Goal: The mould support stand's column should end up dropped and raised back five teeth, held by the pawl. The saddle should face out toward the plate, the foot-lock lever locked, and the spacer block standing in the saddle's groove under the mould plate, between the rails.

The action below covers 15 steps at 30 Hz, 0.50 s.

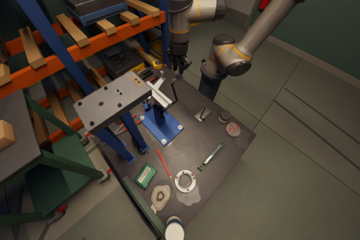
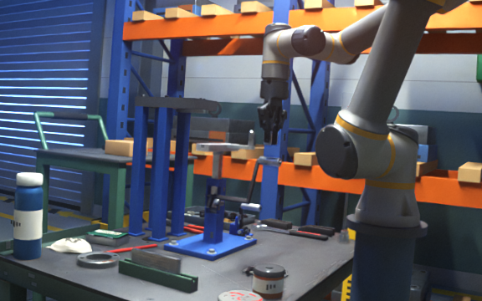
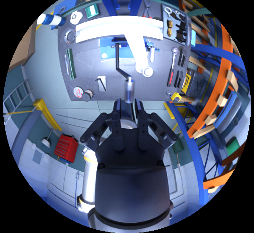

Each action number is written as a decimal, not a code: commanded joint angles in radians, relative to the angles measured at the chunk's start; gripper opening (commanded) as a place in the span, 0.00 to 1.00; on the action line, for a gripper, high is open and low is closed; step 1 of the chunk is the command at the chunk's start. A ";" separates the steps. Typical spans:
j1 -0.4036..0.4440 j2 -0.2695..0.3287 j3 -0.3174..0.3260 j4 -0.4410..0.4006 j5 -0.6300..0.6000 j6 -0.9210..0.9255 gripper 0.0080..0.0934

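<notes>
The stand's column (image 2: 216,167) is partly hidden under its own saddle in the side camera. It rises from a blue base (image 1: 161,124) on the bench. Its grey saddle (image 2: 218,147) sits on top, level, with an upright pin (image 2: 250,138) at its outer end. A black crank (image 1: 174,90) with a grey handle (image 3: 129,89) rises beside the column. My gripper (image 2: 271,136) hangs above the crank handle, partly open and empty. The foot-lock lever (image 2: 249,207) lies at the base. I cannot make out the spacer block.
The mould plate stands on blue rails (image 2: 159,171) beside the stand. On the bench lie a red pencil (image 1: 164,164), white ring (image 1: 185,180), green ruler (image 1: 211,156), green box (image 1: 145,175), two round tins (image 1: 233,129) and a bottle (image 2: 27,215). Racking stands behind.
</notes>
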 commanded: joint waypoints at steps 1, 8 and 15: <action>0.000 -0.002 -0.004 0.005 0.000 0.000 0.33; 0.000 -0.011 -0.028 0.039 0.000 0.000 0.33; 0.000 -0.015 -0.037 0.052 0.000 0.000 0.33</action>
